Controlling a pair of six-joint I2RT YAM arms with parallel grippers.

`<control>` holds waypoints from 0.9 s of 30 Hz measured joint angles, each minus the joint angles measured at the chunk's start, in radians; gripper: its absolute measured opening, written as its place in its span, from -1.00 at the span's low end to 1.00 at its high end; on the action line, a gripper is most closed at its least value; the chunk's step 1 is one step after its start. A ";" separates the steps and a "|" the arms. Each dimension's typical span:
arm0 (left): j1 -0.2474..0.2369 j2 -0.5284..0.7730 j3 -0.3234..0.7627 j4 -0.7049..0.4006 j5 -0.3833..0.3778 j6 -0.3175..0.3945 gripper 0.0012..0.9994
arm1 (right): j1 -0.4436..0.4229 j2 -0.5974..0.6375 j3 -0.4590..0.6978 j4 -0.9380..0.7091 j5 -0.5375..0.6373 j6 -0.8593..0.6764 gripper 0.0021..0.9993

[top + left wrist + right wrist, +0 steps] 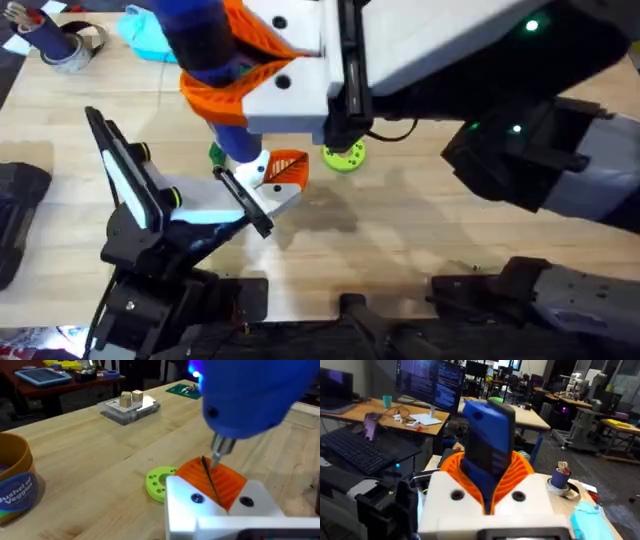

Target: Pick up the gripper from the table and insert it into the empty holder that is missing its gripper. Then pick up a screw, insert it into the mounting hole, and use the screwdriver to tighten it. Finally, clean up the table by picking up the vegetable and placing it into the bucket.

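1. Right end effector (490,495): orange pads clamped around the screwdriver (215,60), held roughly upright above the worktop (420,230).
2. Screwdriver tip (209,472): held above the gripper (283,172), seated in its holder (screw head hidden); keep the shaft plumb, press lightly while turning.
3. Left end effector (245,205): just beside the holder; closed.
4. Bucket (15,485): well apart, awaiting the vegetable.

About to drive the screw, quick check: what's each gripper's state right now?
Left gripper: closed.
Right gripper: closed on the screwdriver, fingers around its blue handle.
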State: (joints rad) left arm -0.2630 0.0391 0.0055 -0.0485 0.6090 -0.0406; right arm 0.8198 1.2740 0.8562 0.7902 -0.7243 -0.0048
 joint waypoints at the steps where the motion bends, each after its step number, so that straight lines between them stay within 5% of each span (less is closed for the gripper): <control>1: 0.000 0.000 0.000 0.000 0.000 0.000 -0.97 | -0.003 -0.001 0.000 0.000 0.000 0.000 -0.91; 8: 0.000 0.000 0.000 0.000 0.000 0.000 -0.97 | -0.090 -0.002 0.000 -0.101 -0.006 -0.039 -0.91; 27: 0.000 0.000 0.000 0.000 0.000 0.000 -0.97 | -0.649 -0.002 -0.002 -0.766 0.029 -0.240 -0.91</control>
State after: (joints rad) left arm -0.2630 0.0391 0.0055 -0.0483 0.6090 -0.0406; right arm 0.1704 1.2720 0.8543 0.0241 -0.6956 -0.2450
